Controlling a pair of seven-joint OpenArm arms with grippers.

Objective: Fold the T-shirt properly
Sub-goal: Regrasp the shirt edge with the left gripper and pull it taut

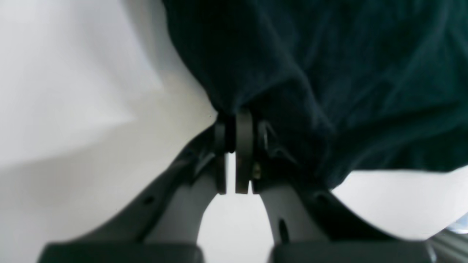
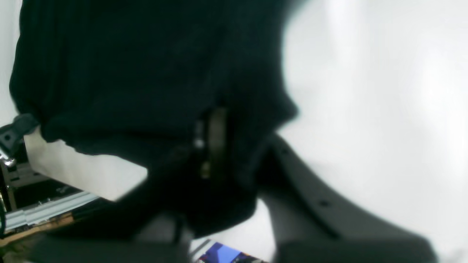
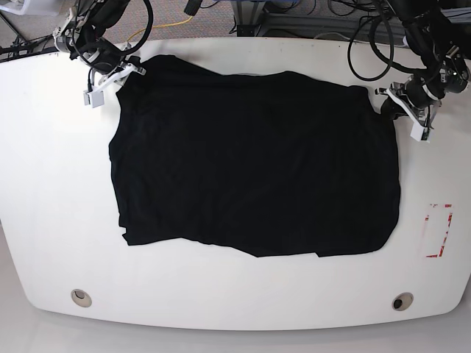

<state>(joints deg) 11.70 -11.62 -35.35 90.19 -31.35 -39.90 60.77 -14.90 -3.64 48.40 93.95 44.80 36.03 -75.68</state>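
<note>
The black T-shirt lay spread flat on the white desk, no fold made yet. The left pincer pinched its far right corner and the right pincer its far left corner, so all the folding remained.

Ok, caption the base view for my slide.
Both hands, left hand and right hand, pinch far corners of the black T-shirt spread on the white table.

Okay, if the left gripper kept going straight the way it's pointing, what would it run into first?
The left gripper, shut on the edge of the plain black cloth T-shirt, points straight into its bunched fabric, so it would likely meet more shirt first.
</note>
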